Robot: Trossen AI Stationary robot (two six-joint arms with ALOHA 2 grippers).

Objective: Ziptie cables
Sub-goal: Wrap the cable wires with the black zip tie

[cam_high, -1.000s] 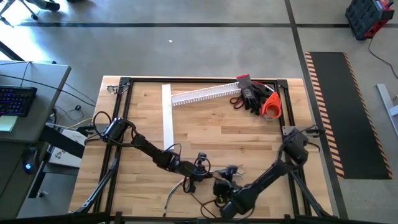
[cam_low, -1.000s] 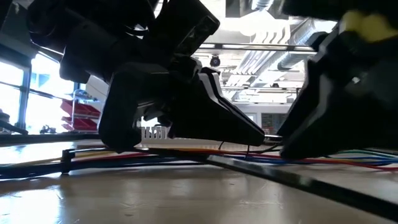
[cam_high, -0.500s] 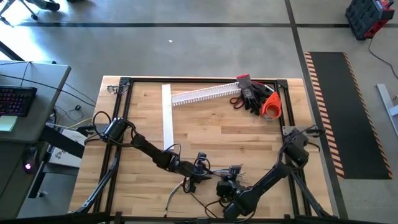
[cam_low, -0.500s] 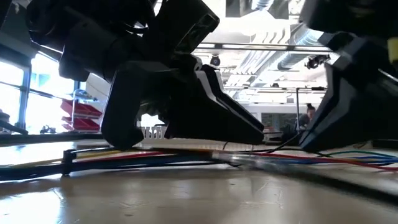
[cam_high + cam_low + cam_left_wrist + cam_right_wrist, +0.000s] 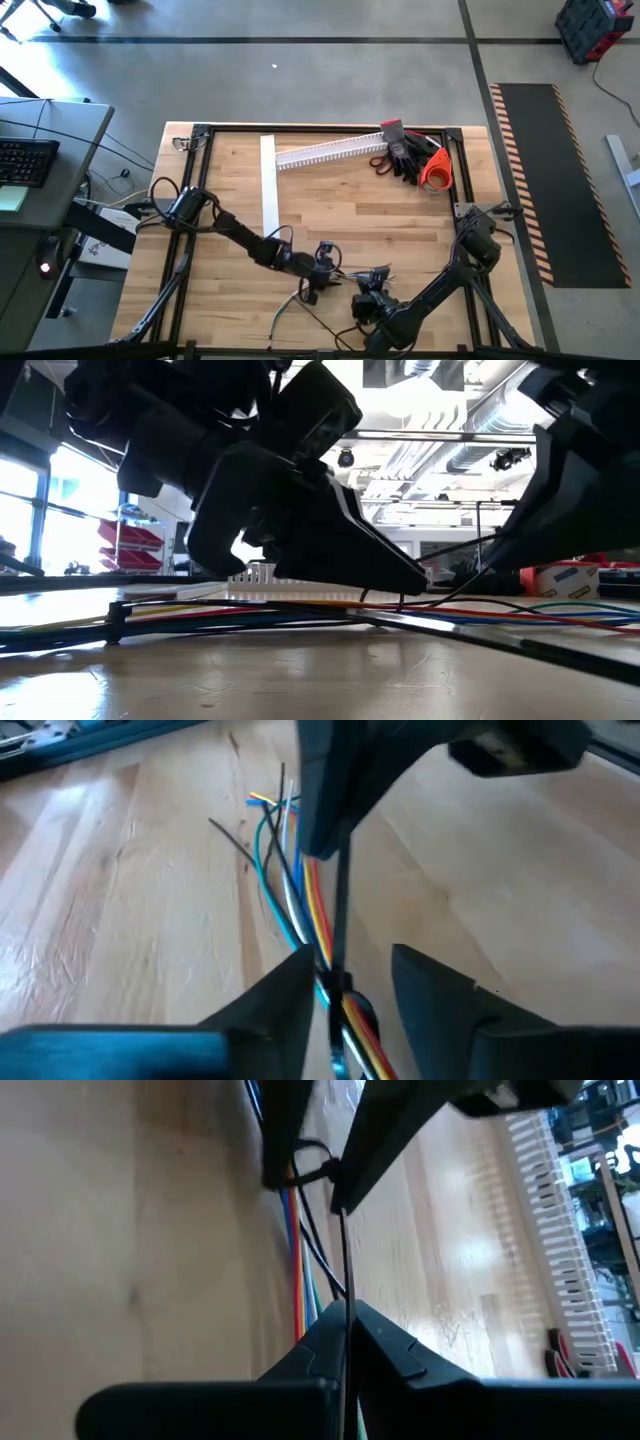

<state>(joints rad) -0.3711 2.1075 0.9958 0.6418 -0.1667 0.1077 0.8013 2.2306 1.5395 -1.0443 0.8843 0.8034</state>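
The right claw [image 5: 345,1342], half open a second ago beside the bundle, is now pinched shut on a thin, stiff black plastic ziptie [image 5: 343,1265] and has barely moved over the wooden table [image 5: 400,215]. The left claw [image 5: 345,988], clamped before, now stands partly open astride the bundle of thin coloured cables [image 5: 300,910] lying on the table's near middle.

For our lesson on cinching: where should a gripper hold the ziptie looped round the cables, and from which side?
The ziptie's straight free tail, away from the loop, approached end-on from the side opposite the cables: the strip is thin and flat, so jaws shut on its faces, as the right gripper does now.
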